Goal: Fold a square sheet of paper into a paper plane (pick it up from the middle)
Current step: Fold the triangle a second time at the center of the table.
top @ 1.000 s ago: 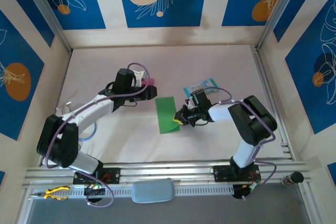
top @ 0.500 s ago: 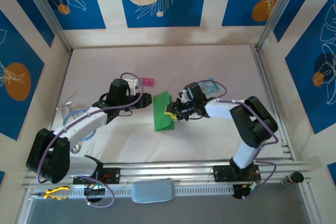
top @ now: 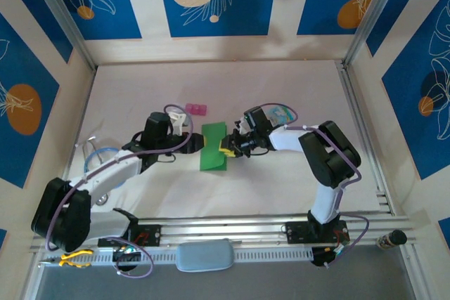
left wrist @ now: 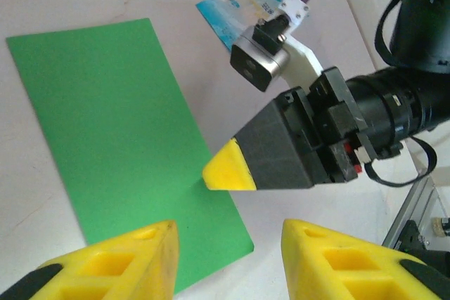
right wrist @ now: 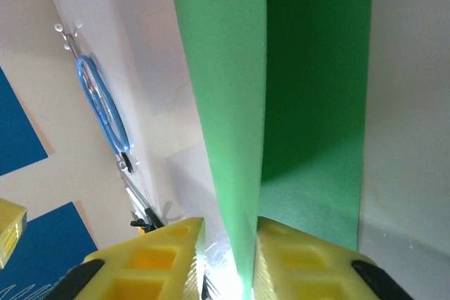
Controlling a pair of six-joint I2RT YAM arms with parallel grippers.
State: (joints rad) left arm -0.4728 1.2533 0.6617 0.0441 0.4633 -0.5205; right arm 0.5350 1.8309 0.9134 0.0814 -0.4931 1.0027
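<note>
The square sheet of paper (top: 213,147) lies mid-table as a bright green narrow rectangle, folded over, with no paper plane shape to it. My right gripper (top: 226,147) is at its right long edge. In the right wrist view a raised layer of the sheet (right wrist: 232,103) runs between the fingers (right wrist: 162,261) and rests against one, with a lit gap to the other. My left gripper (top: 195,142) hovers at the sheet's left side. It (left wrist: 228,258) is open with nothing between its jaws, and below it lie the sheet (left wrist: 119,131) and the right gripper's yellow tip.
A small pink block (top: 196,109) lies behind the sheet. A pale blue printed packet (top: 283,112) sits behind the right arm. A blue ring tool (top: 104,161) lies at the left, and yellow pliers (top: 72,258) and a grey pad (top: 204,256) sit at the near rail.
The sheet and my right gripper have shifted left and slightly back. My left gripper moved a little toward the near rail, still hovering at the sheet's left side. The right jaws have parted.
</note>
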